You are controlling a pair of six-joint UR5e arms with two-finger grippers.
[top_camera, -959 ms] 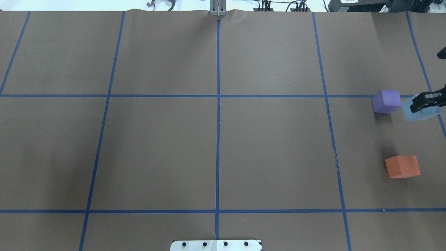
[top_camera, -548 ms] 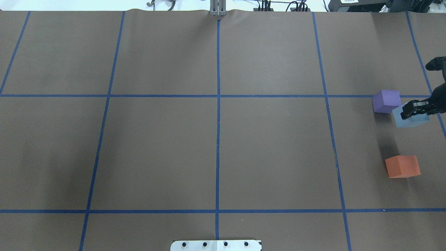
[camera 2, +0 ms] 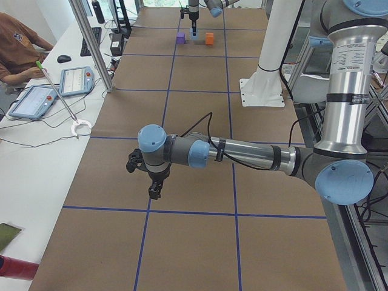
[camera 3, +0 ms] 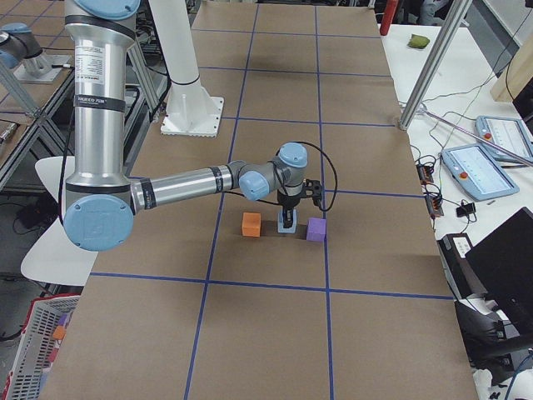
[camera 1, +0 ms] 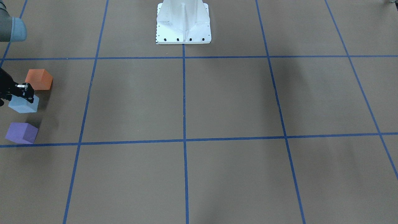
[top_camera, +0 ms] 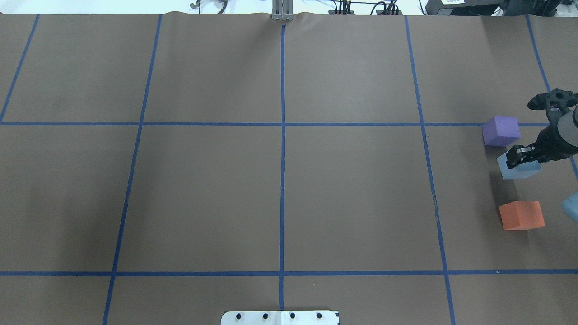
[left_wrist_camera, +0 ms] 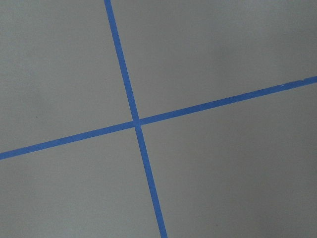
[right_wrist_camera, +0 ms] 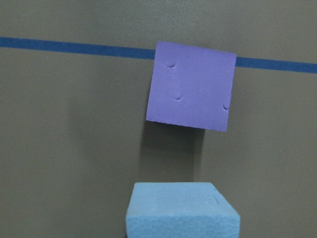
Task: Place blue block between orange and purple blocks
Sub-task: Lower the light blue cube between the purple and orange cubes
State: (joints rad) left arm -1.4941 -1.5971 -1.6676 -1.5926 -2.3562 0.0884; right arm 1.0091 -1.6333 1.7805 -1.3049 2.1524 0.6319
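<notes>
My right gripper [top_camera: 519,158] is shut on the light blue block [top_camera: 519,171] and holds it low in the gap between the purple block [top_camera: 500,131] and the orange block [top_camera: 521,215]. Whether it touches the table I cannot tell. The front view shows orange [camera 1: 39,79], blue [camera 1: 22,105] and purple [camera 1: 21,133] in a row, with the gripper [camera 1: 26,91] on the blue one. The right wrist view shows the blue block [right_wrist_camera: 181,210] below the purple block [right_wrist_camera: 190,91]. My left gripper [camera 2: 154,192] shows only in the exterior left view, empty, and I cannot tell whether it is open or closed.
The brown table cover carries a blue tape grid [top_camera: 282,124]. The white robot base plate [camera 1: 183,21] stands at mid-table. My left arm [camera 2: 242,151] stretches low over the table's left end. An operator desk with tablets [camera 3: 483,167] runs along the far side.
My right gripper has carried the blue block from the right of the purple block towards the robot and inwards, into the gap between purple and orange. The purple and orange blocks have not moved.
</notes>
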